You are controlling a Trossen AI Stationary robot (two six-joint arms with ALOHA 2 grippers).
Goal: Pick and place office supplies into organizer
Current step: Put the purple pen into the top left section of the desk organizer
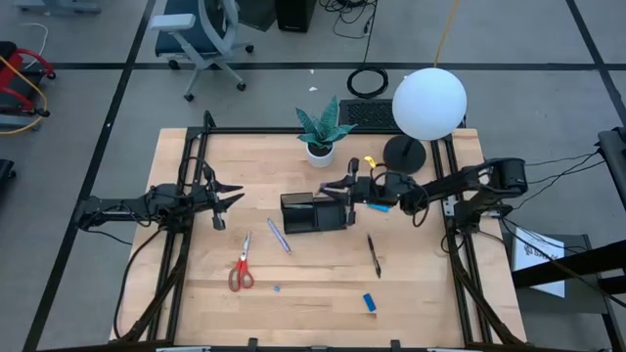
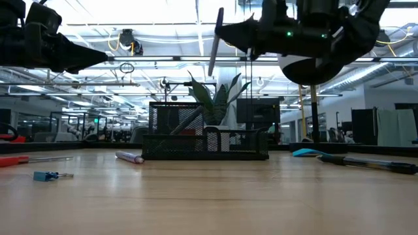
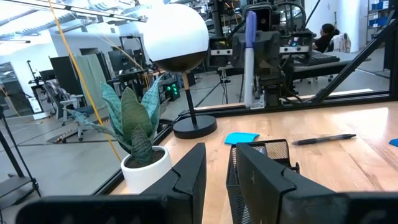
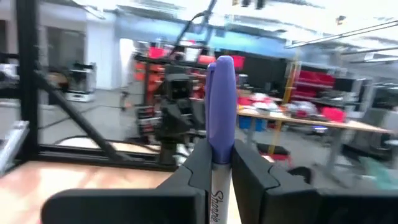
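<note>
Wooden tabletop (image 1: 411, 293) lay beneath the right gripper (image 1: 350, 186), clamped on an upright purple marker (image 4: 219, 124) above the black organizer (image 1: 315, 213), whose mesh showed at table height, while the left gripper (image 1: 233, 196) hovered apart, jaws slightly parted.

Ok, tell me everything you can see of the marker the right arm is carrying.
The purple-capped marker is a slim Sharpie, script lettering on a pale barrel. It stands nearly upright, cap up, clamped between the right pincer fingers and touching nothing else. It hangs in the air above the black mesh organizer.
</note>
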